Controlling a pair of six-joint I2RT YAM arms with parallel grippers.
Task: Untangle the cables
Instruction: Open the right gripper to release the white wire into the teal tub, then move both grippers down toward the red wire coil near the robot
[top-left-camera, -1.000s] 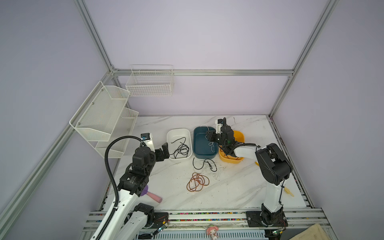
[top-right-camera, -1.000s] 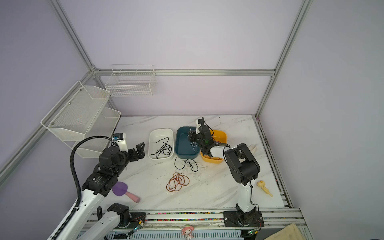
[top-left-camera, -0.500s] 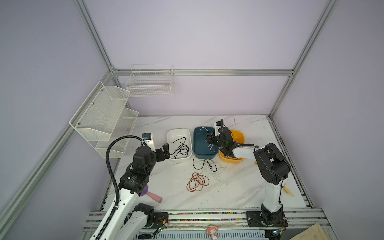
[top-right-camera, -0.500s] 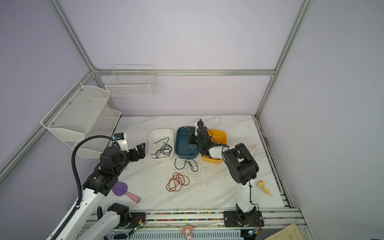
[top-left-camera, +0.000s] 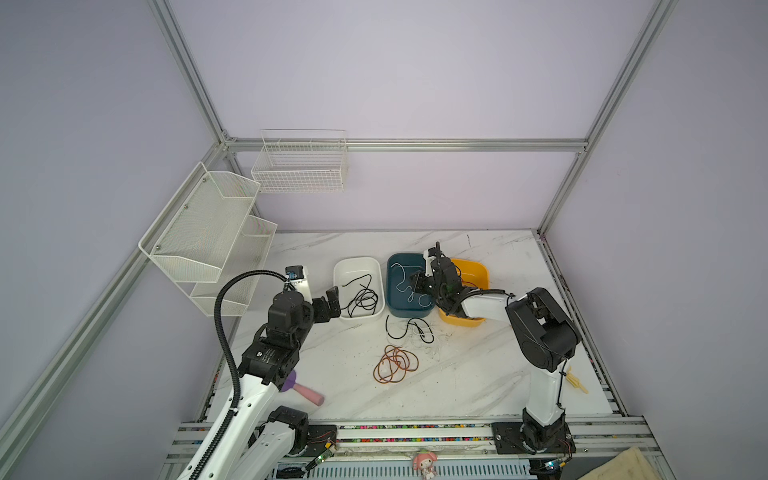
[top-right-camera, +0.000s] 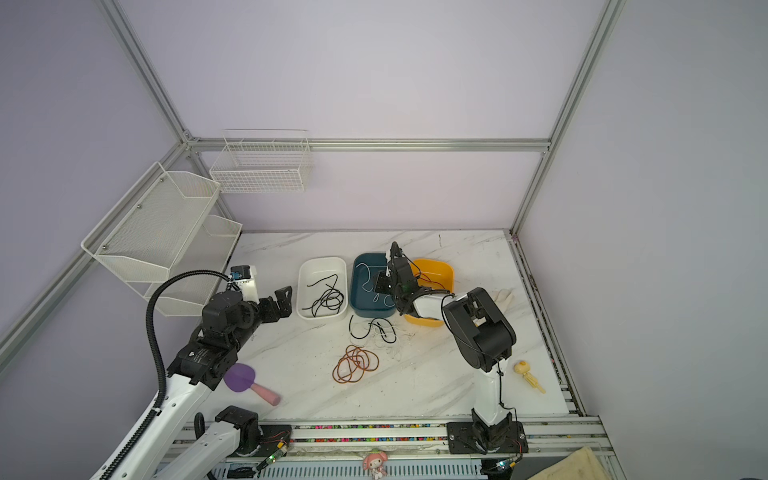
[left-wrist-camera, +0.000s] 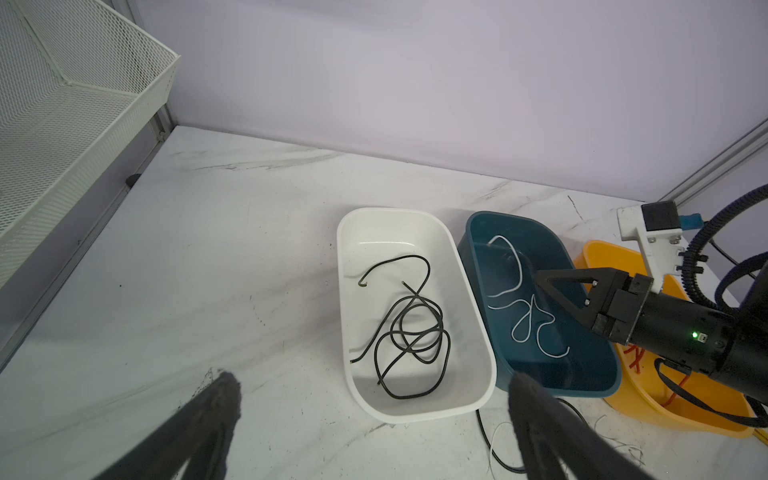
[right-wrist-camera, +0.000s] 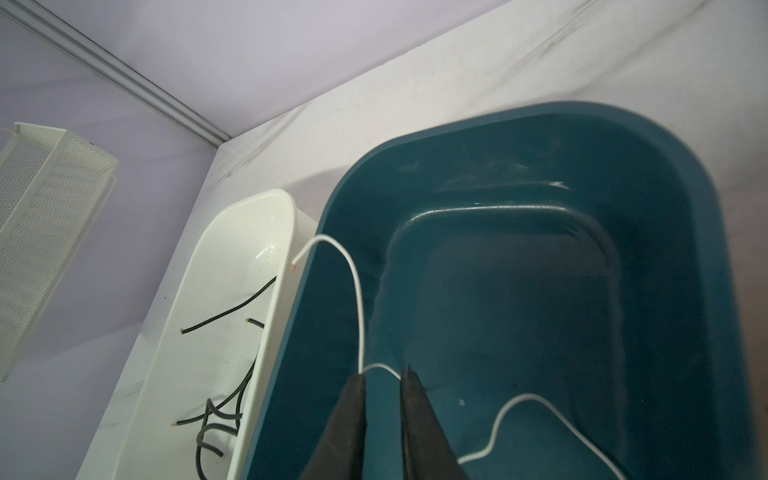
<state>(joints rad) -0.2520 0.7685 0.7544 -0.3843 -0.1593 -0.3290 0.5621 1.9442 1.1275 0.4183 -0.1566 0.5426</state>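
Right gripper (right-wrist-camera: 382, 376) hangs in the teal bin (right-wrist-camera: 685, 166), jaws a crack apart, white cable (right-wrist-camera: 360, 299) across its tips. Left gripper (left-wrist-camera: 372, 380) is wide open beside the white bin (left-wrist-camera: 347, 232) with the black cable (left-wrist-camera: 415, 332); orange cable (top-left-camera: 395, 363) sits lower centre in a top view. Arm sticker (top-left-camera: 266, 354) is too tiny to read.

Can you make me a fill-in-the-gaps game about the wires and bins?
The black cable lies in the ____ bin.
The teal bin holds the ____ cable.
The orange coil lies on the ____.
The gripper with wide-open fingers is the ____ one.
Missing words: white, white, table, left.
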